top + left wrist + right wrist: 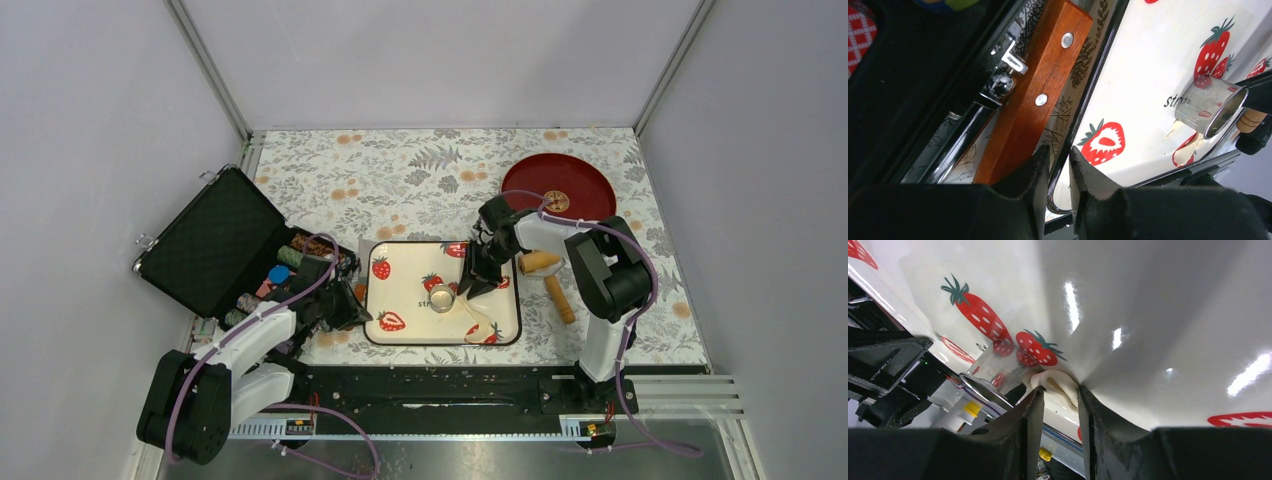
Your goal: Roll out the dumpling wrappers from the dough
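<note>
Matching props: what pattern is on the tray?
The tray shows red strawberries on white, clearest from the top external view.

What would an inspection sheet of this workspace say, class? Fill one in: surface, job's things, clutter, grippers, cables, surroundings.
Surface: floral tablecloth, with the strawberry tray on it.
Job's things: dough scrap on the tray near the metal ring cutter; wooden roller right of the tray; wrappers: nothing seen.
Clutter: open black case at left; red plate at far right; wooden handle beside the tray.
Grippers: left gripper jaws narrow at the tray's rim; right gripper jaws narrow at the dough; grip unclear on both.
Cables: purple cables along both arms.
Surroundings: grey walls, metal frame posts.
</note>
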